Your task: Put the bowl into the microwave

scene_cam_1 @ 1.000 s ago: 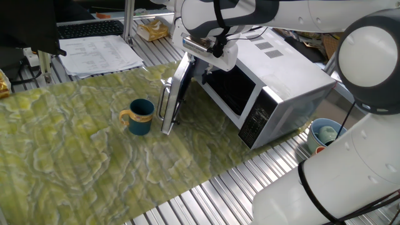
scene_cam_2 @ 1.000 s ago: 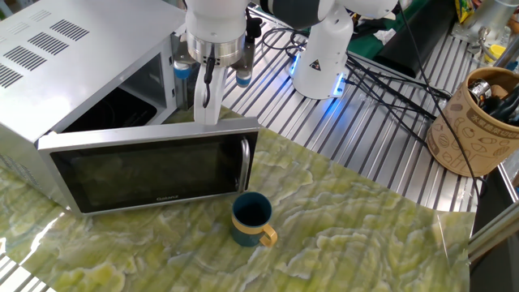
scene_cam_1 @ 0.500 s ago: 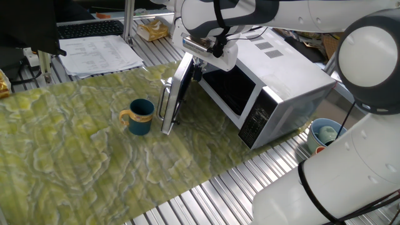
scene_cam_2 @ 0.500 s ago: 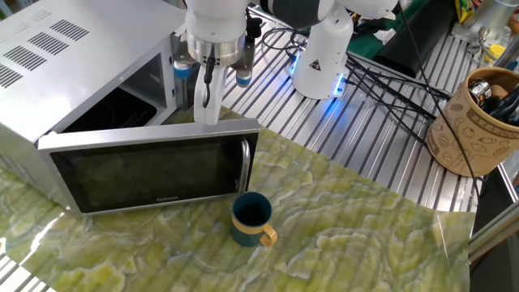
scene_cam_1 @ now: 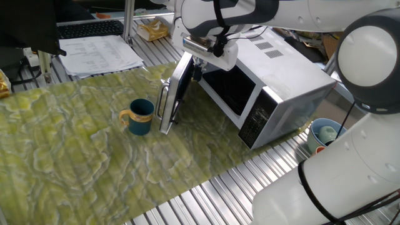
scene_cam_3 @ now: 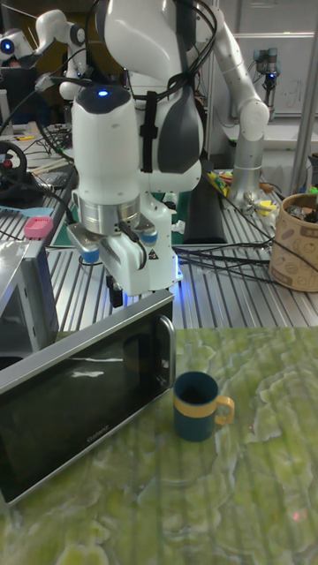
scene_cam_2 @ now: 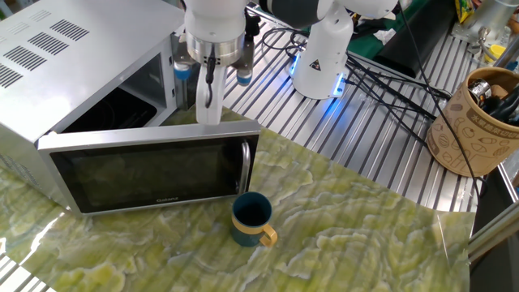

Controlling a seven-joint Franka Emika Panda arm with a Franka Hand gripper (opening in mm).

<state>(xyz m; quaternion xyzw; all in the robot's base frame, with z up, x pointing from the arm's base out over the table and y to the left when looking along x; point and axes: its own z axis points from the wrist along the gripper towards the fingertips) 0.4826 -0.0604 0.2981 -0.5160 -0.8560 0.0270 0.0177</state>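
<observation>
The mug (scene_cam_1: 141, 116) is dark teal with a yellow-tan handle. It stands upright on the green mat, just in front of the free edge of the microwave door (scene_cam_2: 252, 219) (scene_cam_3: 196, 405). The white microwave (scene_cam_1: 282, 82) (scene_cam_2: 49, 49) has its dark glass door (scene_cam_1: 174, 94) (scene_cam_2: 154, 170) swung partly open. My gripper (scene_cam_2: 208, 118) (scene_cam_1: 197, 70) (scene_cam_3: 115, 296) hangs at the door's top edge on the inner side, above the cavity opening, its fingers together and holding nothing. The fingertips are visible on the door's inner side.
A pale blue round container (scene_cam_1: 325, 133) sits beyond the microwave's control-panel end. A tan patterned pot (scene_cam_2: 478, 122) with tools stands on the slatted metal table. Cables (scene_cam_2: 389, 81) and the robot base (scene_cam_2: 324, 57) lie behind the mat. Papers (scene_cam_1: 100, 55) lie at the far side.
The microwave door has swung very slightly further open, and the gripper has closed. The mug has not moved.
</observation>
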